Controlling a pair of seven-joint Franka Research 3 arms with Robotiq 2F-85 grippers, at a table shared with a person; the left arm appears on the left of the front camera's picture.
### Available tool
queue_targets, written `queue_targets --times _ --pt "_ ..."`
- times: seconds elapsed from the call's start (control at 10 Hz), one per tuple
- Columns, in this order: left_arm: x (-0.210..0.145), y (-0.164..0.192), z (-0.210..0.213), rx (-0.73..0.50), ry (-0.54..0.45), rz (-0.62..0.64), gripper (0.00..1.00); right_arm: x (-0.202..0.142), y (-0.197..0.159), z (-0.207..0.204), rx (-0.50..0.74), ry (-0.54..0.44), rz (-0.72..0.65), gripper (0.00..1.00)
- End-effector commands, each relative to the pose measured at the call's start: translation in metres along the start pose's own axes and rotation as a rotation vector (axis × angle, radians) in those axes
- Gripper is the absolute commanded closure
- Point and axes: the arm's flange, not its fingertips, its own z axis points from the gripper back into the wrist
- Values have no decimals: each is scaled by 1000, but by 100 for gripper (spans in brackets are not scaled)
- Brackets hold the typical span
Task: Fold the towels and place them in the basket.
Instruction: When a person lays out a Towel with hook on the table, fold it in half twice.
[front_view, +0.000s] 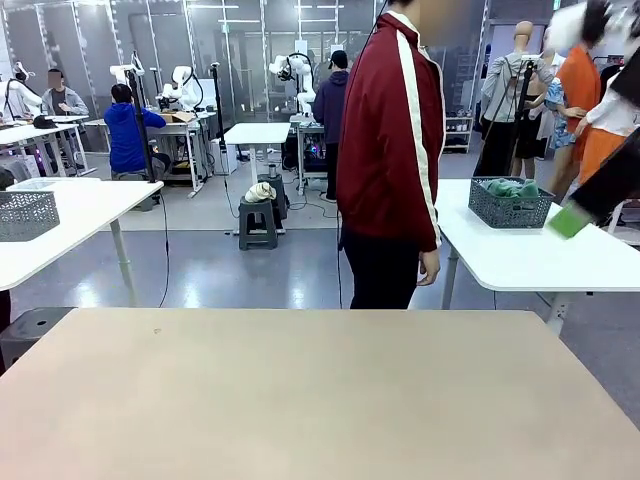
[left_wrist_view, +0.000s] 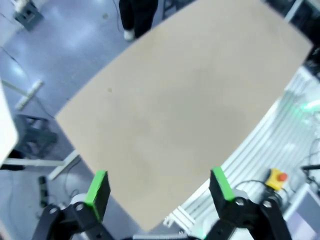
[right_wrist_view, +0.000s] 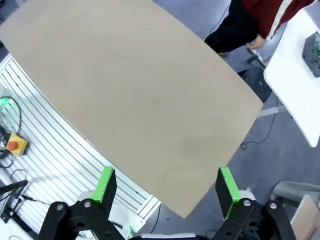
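Two claws, left claw (left_wrist_view: 159, 186) and right claw (right_wrist_view: 167, 185), hang spread over one tan desk (front_view: 320, 400); one person (front_view: 390, 150) stands beyond; farther off, left basket (front_view: 25, 215) and right basket (front_view: 510, 210), perhaps holding cloth

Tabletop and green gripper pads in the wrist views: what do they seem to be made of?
Tabletop looks like laminate or coated board, matte tan: even colour, no visible grain, only faint sheen. Green pads: probably rubber or soft plastic; uniform bright colour, no glare, but the look leaves it open.
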Motion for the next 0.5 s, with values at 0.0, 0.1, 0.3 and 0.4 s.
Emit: queue_targets --times 0.0,0.1,0.3,0.4 --pt "6 -9 29 -38 -14 -44 0 -1 4 23 19 6 4 0" --pt "6 -16 36 -49 -19 -62 0 -4 9 35 21 -2 0 0" --pt "9 -25 33 -65 -7 -74 0 -5 14 52 3 -26 -12 0" --pt "9 -28 28 -72 -4 -78 0 -4 15 58 2 -43 -16 0"
